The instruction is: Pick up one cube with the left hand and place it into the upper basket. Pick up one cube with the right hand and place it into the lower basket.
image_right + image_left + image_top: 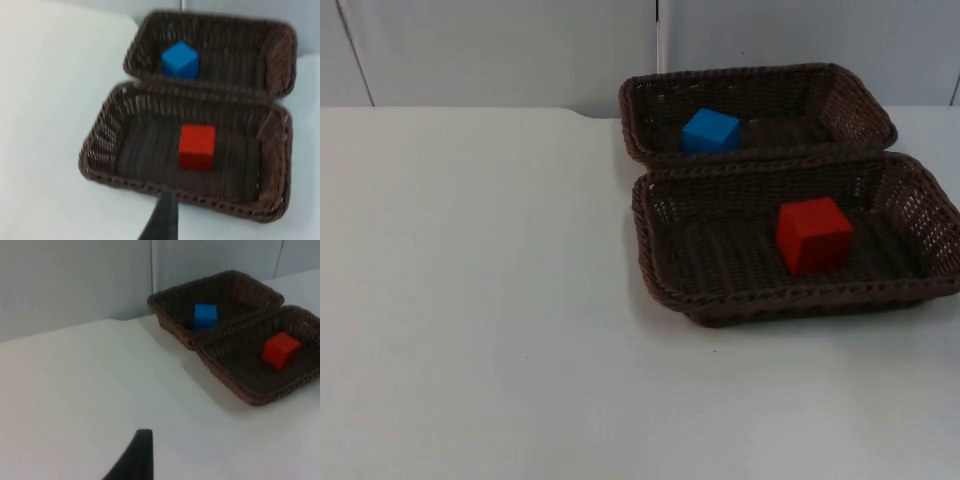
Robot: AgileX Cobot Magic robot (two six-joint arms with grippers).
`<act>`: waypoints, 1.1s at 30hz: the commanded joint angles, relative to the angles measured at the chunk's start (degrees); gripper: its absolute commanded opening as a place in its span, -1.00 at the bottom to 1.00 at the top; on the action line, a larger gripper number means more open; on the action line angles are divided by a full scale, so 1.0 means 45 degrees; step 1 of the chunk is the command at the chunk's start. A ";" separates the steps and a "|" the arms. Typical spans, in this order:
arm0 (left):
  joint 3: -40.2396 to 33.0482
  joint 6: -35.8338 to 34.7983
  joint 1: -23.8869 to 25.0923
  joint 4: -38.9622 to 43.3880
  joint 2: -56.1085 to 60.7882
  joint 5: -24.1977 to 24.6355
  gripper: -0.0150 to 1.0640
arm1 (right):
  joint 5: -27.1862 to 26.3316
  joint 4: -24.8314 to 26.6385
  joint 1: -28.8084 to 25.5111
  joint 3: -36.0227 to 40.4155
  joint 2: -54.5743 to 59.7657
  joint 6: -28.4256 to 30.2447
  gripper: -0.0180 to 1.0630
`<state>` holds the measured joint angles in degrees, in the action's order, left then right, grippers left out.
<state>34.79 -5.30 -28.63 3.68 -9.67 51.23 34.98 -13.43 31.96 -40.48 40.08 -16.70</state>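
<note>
There are two cubes and two baskets. The blue cube [710, 131] sits inside the upper basket [860, 108], in its left part near the front wall. The red cube [813, 235] sits inside the lower basket [655, 250], a little right of the middle of its floor. Each basket holds one cube. The two baskets are dark brown and woven, and they stand side by side with their long rims touching. The upper one is next to the grey wall [500, 50], and the lower one is closer to the front of the table.

The left gripper [135, 460] is over bare table, well apart from both baskets, and looks across at them from the side. One black fingertip [140, 450] of it can be seen. The right gripper [162, 220] hangs high up and well back from the lower basket, with the red cube ahead of it and the blue cube farther on. One black fingertip [165, 212] of it can be seen too. The left gripper is open, and the right one is partly open. Neither cube is touched by a finger.

The table [480, 300] is white and smooth. It ends at the grey wall, which has a thin upright seam.
</note>
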 commanded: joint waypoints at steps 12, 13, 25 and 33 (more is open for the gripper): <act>-0.0056 0.0119 -0.0080 -0.0495 0.2149 0.1932 0.97 | 0.1642 0.0016 0.0013 0.0642 -0.4004 0.0349 0.44; -0.0056 0.0119 -0.0080 -0.0561 0.2149 0.2043 0.97 | 0.1816 0.0016 0.0013 0.0642 -0.4236 0.0451 0.44; -0.0337 0.0776 -0.0080 -0.0588 0.2149 0.2322 0.97 | 0.3484 0.0065 0.0013 0.0642 -0.5963 0.0633 0.44; -0.0337 0.0772 -0.0080 -0.0487 0.2149 0.2922 0.97 | 0.4906 0.0312 0.0013 0.0642 -0.7280 0.0713 0.44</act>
<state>33.51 -1.97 -28.63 1.51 -0.22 63.99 56.41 -12.39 31.96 -37.93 7.89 -13.77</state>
